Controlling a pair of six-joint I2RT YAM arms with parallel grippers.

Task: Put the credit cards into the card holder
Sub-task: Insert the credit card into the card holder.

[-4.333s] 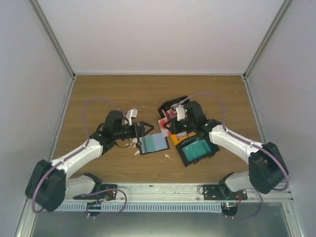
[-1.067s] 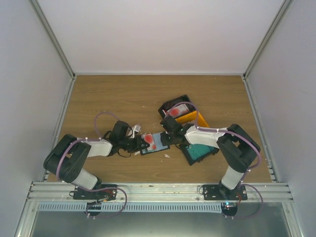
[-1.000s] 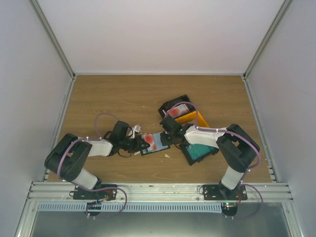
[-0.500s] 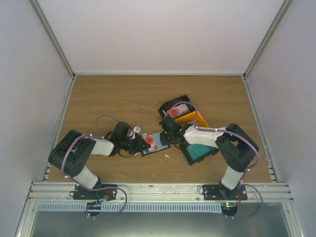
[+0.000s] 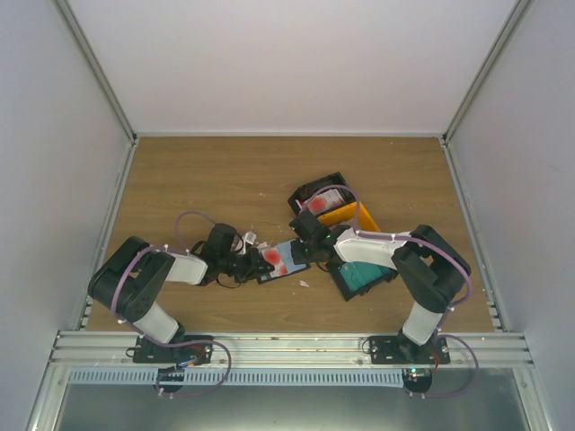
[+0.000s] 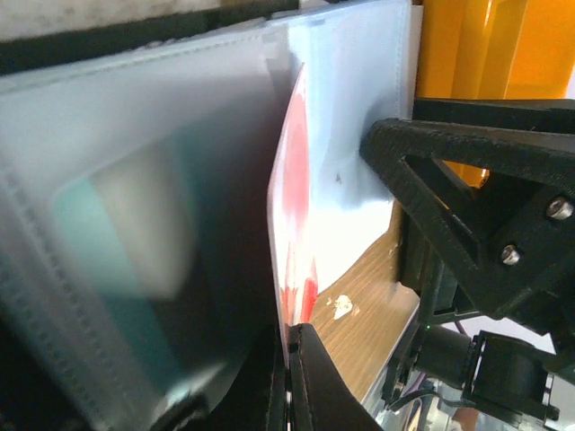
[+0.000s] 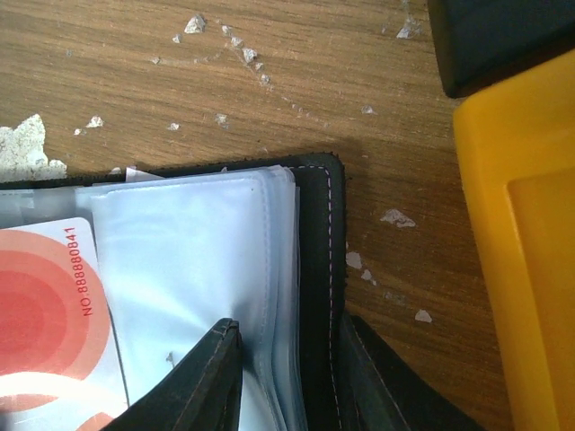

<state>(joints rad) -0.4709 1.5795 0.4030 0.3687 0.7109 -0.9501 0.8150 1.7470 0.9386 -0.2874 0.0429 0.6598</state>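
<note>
Centre frame in the overhead view, the left gripper (image 5: 253,260), jaws shut on a red-and-white credit card (image 6: 293,189), leaned it against the pale pockets of the open card holder (image 7: 316,242). The right gripper (image 7: 286,382) straddled the holder's black right-hand edge, near the orange tray (image 7: 526,206). The card stood edge-on and, as far as could be seen, outside any slot. Pushed at that tilt, it could skate across the plastic leaf or buckle, and a slipping right-hand pinch would let the holder drift. About four seconds earlier, no card lay over the pockets and the right gripper hung above the orange tray.
</note>
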